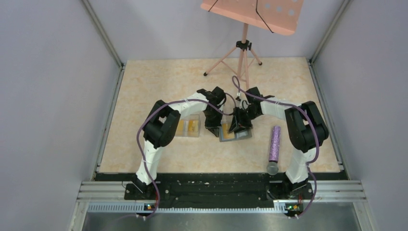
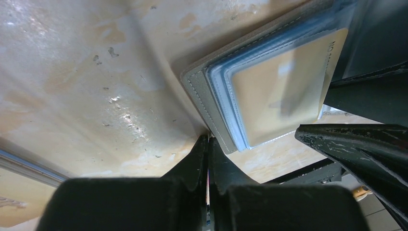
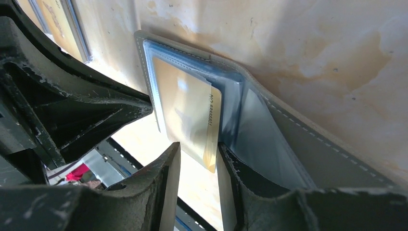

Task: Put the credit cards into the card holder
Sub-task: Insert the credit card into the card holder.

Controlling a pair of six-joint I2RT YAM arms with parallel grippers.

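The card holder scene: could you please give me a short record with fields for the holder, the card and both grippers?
card holder: lies open on the table
credit card: yellow, partly in a clear pocket, one end out
right gripper: open, fingers either side of the card's free end
left gripper: shut, tips at the holder's edge
clear box: left of the holder, orange cards inside
purple tube: lying right of the holder
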